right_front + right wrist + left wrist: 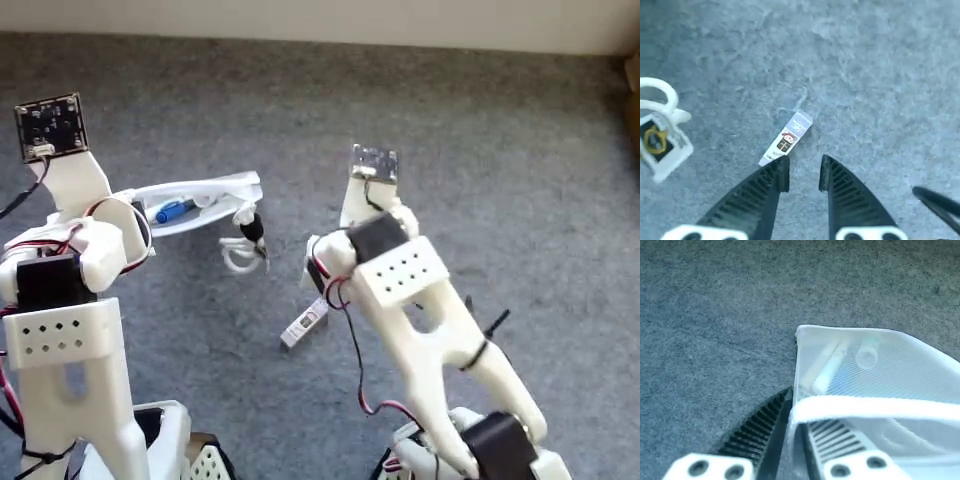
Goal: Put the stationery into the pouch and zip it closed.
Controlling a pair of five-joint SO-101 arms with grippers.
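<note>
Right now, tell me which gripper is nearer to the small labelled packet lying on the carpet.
Right. The right gripper hangs open just beside the packet, fingertips pointing at it. The left gripper is off to the side, clamped on the pouch edge.

Soft, even light fell on the grey carpeted bench (500, 150); shadows were faint, and the translucent white mesh pouch (880, 370) shone brightest.

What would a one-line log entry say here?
left jaws: shut on pouch rim | right jaws: open above eraser | pouch: open, blue pen inside
</note>
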